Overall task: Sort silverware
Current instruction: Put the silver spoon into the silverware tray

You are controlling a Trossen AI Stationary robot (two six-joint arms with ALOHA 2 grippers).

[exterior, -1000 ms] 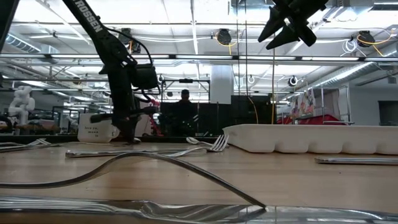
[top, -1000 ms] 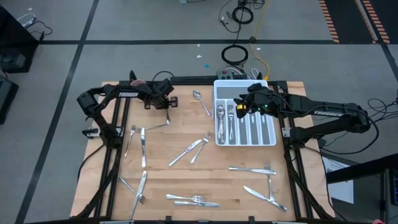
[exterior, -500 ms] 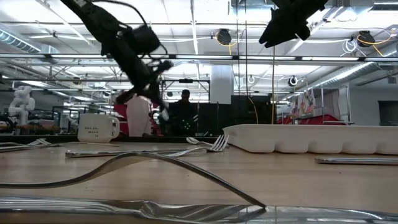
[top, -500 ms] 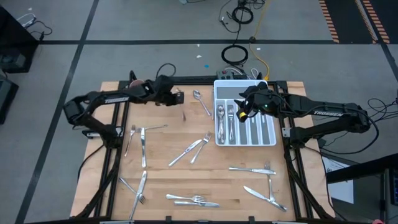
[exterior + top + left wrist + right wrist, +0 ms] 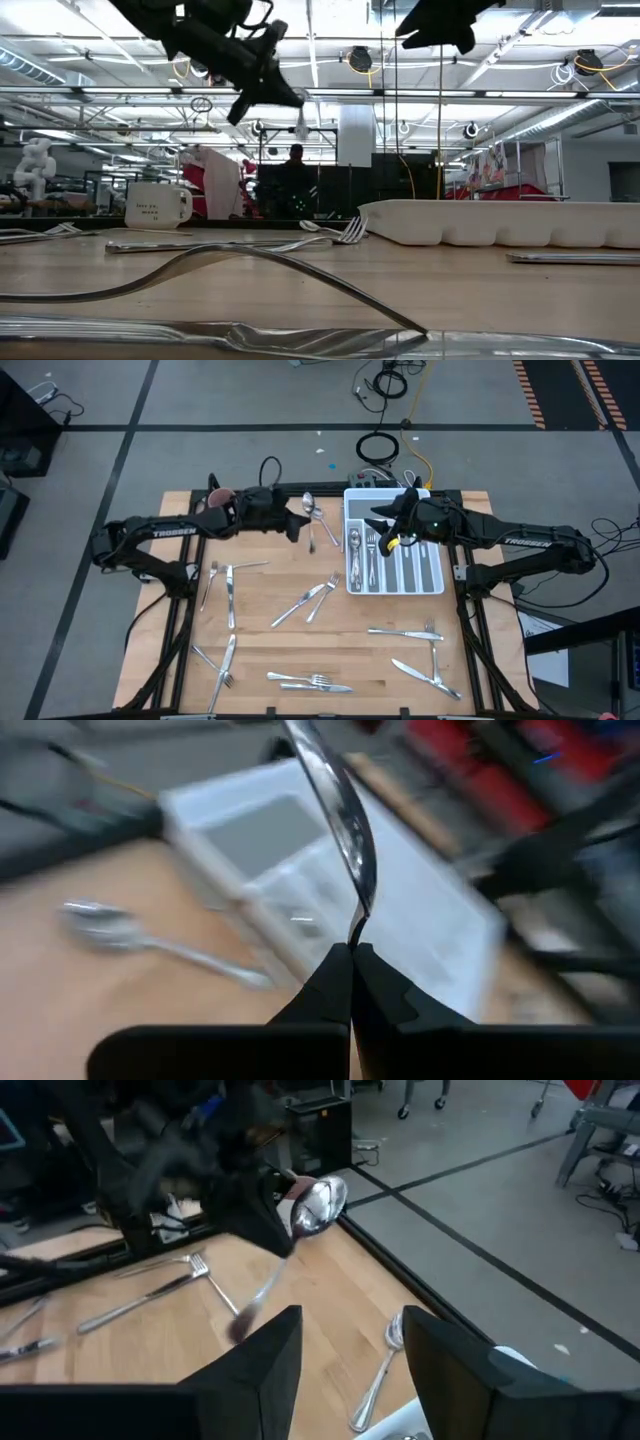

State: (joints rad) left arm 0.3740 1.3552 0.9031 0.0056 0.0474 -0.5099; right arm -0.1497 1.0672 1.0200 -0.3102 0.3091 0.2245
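left fingers (image 5: 297, 526) moved w/ pinched spoon (image 5: 308, 503) toward tray (image 5: 437, 586); right fingers (image 5: 378, 521) spread (above tray).

A white compartmented tray (image 5: 435, 584) sits at the wooden bench's (image 5: 300, 650) far right, a white mug (image 5: 153, 204) far left.

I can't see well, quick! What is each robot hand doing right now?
Left gripper: shut on a spoon, held up in the air near the tray.
Right gripper: open, empty, above the tray.
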